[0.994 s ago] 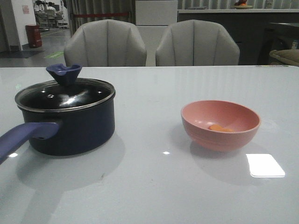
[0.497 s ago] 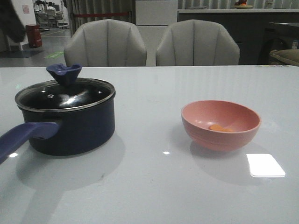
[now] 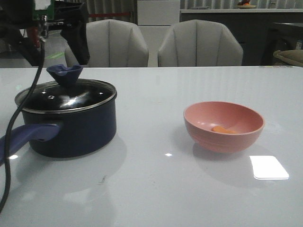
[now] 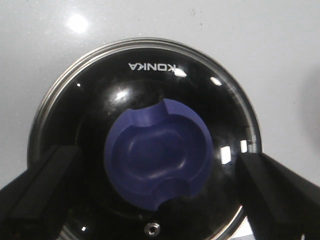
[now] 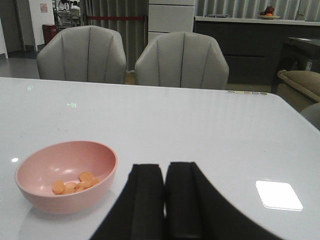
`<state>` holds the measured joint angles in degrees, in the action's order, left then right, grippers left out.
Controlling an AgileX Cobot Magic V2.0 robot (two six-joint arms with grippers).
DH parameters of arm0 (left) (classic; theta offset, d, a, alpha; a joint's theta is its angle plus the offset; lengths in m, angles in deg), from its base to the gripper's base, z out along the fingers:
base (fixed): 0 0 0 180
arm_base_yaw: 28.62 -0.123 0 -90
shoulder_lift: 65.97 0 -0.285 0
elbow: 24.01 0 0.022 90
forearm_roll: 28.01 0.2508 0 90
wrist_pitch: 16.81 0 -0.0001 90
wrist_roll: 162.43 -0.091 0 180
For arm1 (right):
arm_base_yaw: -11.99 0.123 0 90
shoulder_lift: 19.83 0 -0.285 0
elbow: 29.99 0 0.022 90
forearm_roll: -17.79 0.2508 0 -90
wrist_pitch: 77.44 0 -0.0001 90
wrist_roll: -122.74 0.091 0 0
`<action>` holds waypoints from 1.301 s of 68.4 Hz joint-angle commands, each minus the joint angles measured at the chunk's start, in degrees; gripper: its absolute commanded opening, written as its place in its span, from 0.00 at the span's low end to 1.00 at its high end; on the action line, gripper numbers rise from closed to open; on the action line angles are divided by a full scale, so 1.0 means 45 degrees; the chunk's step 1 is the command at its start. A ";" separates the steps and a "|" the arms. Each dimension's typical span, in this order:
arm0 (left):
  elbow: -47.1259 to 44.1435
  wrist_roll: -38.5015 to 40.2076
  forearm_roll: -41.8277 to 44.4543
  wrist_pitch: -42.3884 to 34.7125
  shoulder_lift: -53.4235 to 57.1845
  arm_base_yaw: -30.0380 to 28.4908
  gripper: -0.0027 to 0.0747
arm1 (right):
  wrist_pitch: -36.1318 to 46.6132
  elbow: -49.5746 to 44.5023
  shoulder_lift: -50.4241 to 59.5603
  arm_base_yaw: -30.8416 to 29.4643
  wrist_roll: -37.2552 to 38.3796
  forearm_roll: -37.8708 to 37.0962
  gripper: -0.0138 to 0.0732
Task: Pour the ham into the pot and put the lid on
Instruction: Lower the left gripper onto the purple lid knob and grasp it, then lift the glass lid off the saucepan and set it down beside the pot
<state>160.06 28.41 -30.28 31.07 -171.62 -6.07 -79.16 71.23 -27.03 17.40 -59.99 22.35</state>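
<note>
The dark navy pot (image 3: 78, 132) stands at the table's left, its blue-purple handle (image 3: 26, 136) pointing toward me. The glass lid (image 3: 66, 98) sits on it, blue knob (image 3: 65, 74) up. My left gripper (image 3: 49, 42) hangs open above the lid. In the left wrist view the gripper (image 4: 155, 160) has its fingers (image 4: 42, 190) spread on either side of the knob (image 4: 159, 152), not touching it. Several orange ham pieces (image 3: 223, 129) lie in the pink bowl (image 3: 222, 143) at the right. My right gripper (image 5: 165, 172) is shut and empty beside the bowl (image 5: 95, 185); the ham (image 5: 75, 184) shows inside.
The left arm's black cable (image 3: 19, 113) hangs down in front of the pot handle. Two grey chairs (image 3: 154, 45) stand behind the far table edge. A bright light patch (image 3: 269, 167) reflects on the table near the bowl.
My left gripper has come into the front view from the upper left and now hangs over the lid. The pot, lid and bowl have not moved.
</note>
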 commanded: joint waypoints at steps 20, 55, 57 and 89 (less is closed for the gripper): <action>0.1665 0.0852 0.0619 0.0492 -0.0844 0.0096 0.88 | 0.1100 0.0071 0.0257 -0.0076 -0.0078 -0.0129 0.34; 0.2622 0.0852 0.0370 0.1172 -0.1434 0.0096 0.55 | 0.1100 0.0071 0.0257 -0.0076 -0.0078 -0.0129 0.34; 0.2729 0.0852 0.0366 0.1269 -0.1434 0.0096 0.51 | 0.1100 0.0071 0.0257 -0.0076 -0.0078 -0.0129 0.34; 0.3012 0.0852 0.1370 0.1692 -0.0064 0.0040 0.37 | 0.1100 0.0071 0.0257 -0.0076 -0.0078 -0.0129 0.34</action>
<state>171.36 31.63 -26.85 40.10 -177.63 -5.82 -79.16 71.23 -27.03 17.40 -59.99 22.35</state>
